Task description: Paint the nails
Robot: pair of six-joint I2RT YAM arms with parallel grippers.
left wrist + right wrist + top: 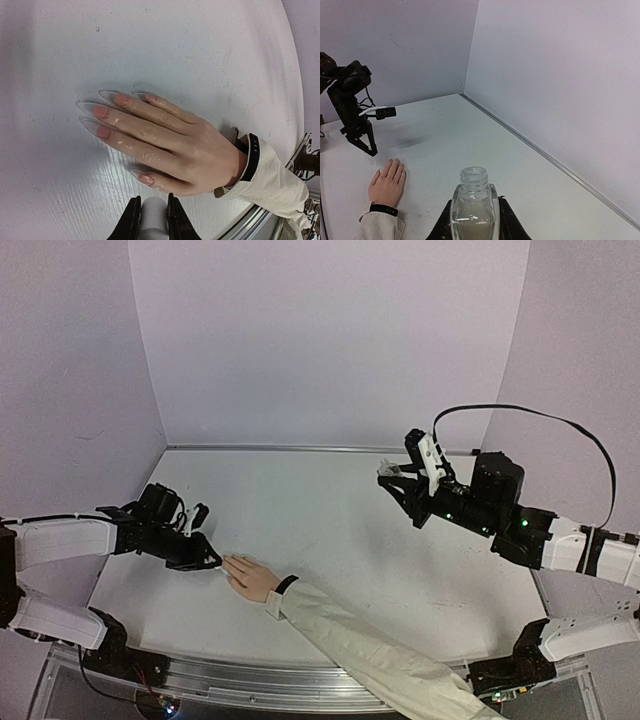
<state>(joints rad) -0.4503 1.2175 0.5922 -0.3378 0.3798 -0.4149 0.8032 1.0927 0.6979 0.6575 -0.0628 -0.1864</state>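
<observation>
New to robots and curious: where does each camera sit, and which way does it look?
Top: high behind the robot, looking down on the table; left arm and right arm show.
Left wrist: on the left arm, looking down at the hand; left tool gripping a white cylinder.
Right wrist: on the right arm, looking across the table; right tool gripping a bottle.
Shared: the hand shows in all three.

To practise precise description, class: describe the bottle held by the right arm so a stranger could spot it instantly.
Over the white table, find the right gripper, its jaws shut on a small bottle. It is clear glass, uncapped, with a threaded neck and pale liquid inside, unlike the opaque white cylinder in the left gripper.
</observation>
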